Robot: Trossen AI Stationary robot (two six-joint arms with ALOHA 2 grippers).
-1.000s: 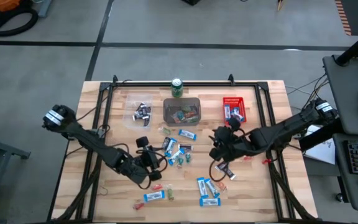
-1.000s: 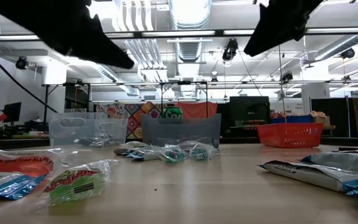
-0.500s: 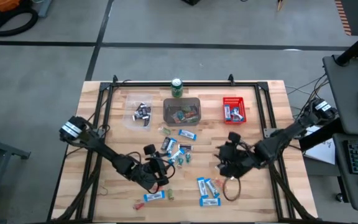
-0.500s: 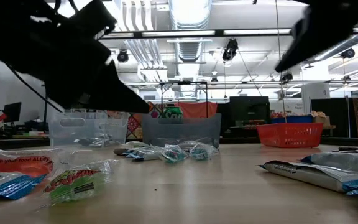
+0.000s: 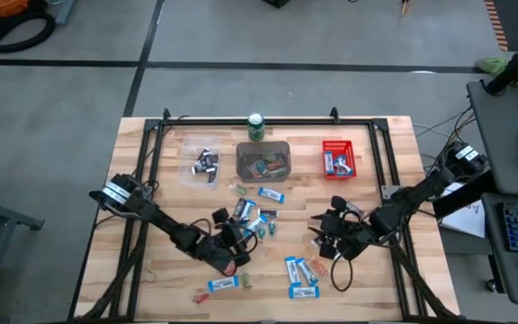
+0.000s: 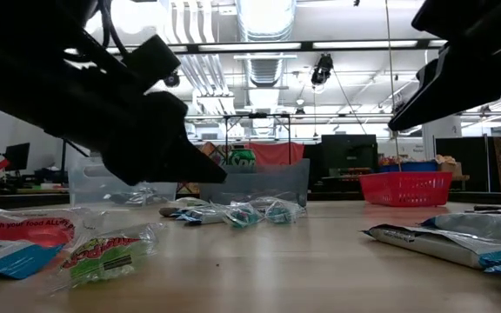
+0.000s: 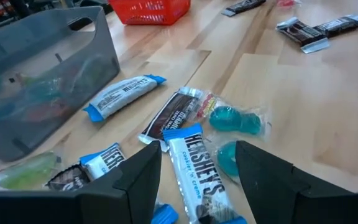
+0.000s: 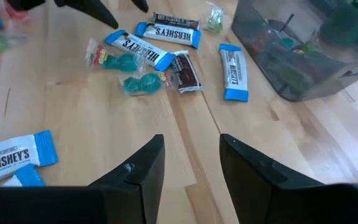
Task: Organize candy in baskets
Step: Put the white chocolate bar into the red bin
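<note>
The candy [image 5: 257, 220] lies loose on the table [image 5: 380, 139], mostly in a cluster just ahead of my left gripper [image 7: 197, 168]. One blue-and-white bar [image 7: 194, 174] sits directly between its fingers, which stand wide apart with nothing gripped. A dark bar [image 7: 173, 114] and two teal pieces [image 7: 232, 121] lie just beyond it. The grey basket [image 5: 263, 160], clear basket [image 5: 201, 164] and red basket [image 5: 338, 157] stand in a row farther ahead. My right gripper [image 8: 188, 165] hovers over bare wood, fingers parted and empty, with further bars [image 5: 300, 273] near it.
</note>
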